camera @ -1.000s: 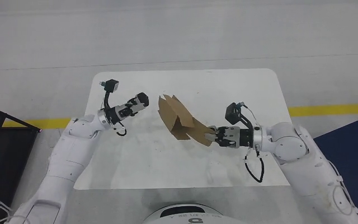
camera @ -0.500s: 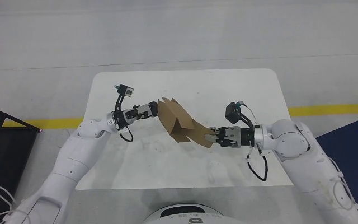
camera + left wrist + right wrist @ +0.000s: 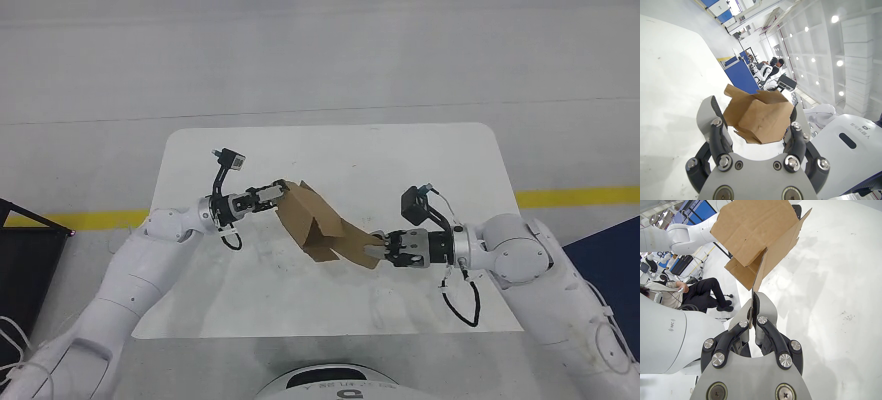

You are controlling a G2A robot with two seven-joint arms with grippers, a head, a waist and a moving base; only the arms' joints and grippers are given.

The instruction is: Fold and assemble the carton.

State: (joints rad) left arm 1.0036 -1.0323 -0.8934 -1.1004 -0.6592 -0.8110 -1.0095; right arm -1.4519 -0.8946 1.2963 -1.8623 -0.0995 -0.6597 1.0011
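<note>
With the right gripper (image 3: 752, 309) pinching the right flap edge of the carton (image 3: 315, 222) above the middle of the table (image 3: 440, 160) and the left gripper (image 3: 275, 190) spread around its left end, close squarely on the panels, pressing flaps inward without crushing.

Matt brown corrugated-cardboard carton (image 3: 318, 225); smooth, faintly scuffed white table (image 3: 420, 160).
</note>
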